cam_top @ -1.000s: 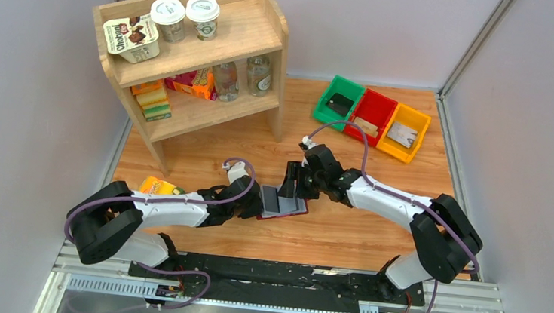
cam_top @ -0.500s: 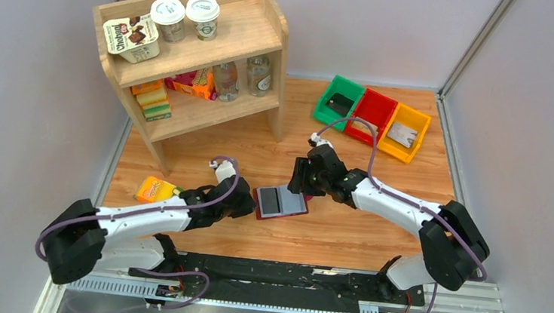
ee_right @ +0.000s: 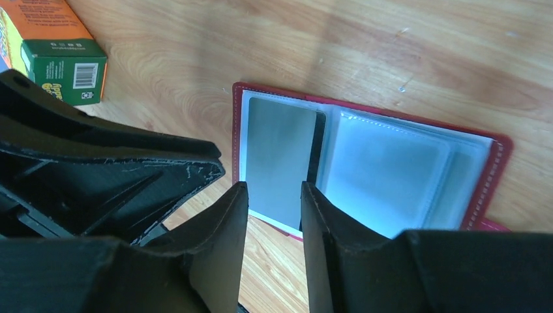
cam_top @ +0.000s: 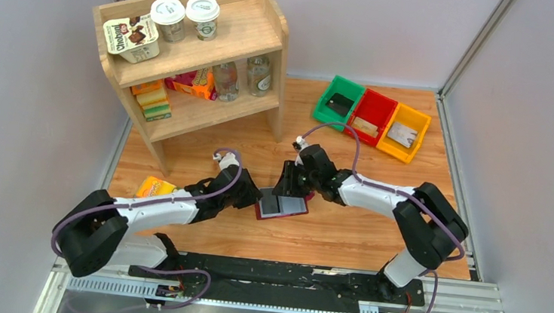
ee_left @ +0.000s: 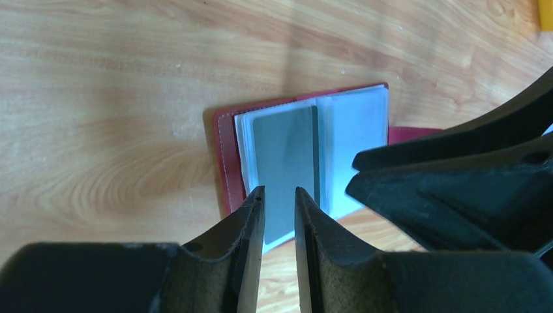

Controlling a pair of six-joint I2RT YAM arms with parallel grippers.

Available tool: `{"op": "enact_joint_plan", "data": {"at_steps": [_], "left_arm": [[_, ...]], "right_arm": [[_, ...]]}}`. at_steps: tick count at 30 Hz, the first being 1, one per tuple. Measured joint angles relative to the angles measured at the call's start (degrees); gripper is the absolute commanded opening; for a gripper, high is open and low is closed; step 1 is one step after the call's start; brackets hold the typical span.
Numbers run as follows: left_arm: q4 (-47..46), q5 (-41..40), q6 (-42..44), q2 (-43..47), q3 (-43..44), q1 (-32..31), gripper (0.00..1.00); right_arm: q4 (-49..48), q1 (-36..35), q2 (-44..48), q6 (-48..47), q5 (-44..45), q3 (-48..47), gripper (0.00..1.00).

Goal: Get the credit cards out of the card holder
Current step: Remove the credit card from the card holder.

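The maroon card holder lies open and flat on the table between both arms. A greyish credit card sits in its left clear sleeve; the right sleeves look pale and see-through. My left gripper hovers at the holder's left edge, jaws narrowly apart with nothing between them. From the far side my right gripper stands over the same card, its jaws also apart and holding nothing. In the top view the left gripper and the right gripper nearly meet.
Green, red and yellow bins stand at the back right, each with a card inside. A wooden shelf with cups and bottles stands at the back left. An orange box lies beside my left arm.
The right gripper has narrowed its jaws and stayed over the holder. The left gripper has come back up to the holder's left edge. The holder now lies flat.
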State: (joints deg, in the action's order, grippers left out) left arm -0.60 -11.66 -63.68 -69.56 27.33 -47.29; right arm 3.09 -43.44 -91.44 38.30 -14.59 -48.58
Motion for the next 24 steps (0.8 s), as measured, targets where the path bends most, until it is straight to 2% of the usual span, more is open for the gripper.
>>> {"op": "enact_joint_plan", "data": {"at_steps": [10, 16, 24], "left_arm": [[-8.41, 5.05, -0.57, -7.61, -2.08, 1.36, 0.26], [-13.77, 5.90, -3.96, -9.86, -3.76, 1.62, 0.22], [-17.75, 5.79, -7.43, -10.05, -6.10, 1.70, 0.20]], "right_arm": [[-6.91, 2.29, -5.99, 3.67, -5.84, 3.52, 0.35], [-9.14, 3.50, -6.62, 5.29, -7.13, 4.81, 0.35], [-14.21, 5.09, -7.10, 7.04, -9.77, 7.45, 0.26]]}}
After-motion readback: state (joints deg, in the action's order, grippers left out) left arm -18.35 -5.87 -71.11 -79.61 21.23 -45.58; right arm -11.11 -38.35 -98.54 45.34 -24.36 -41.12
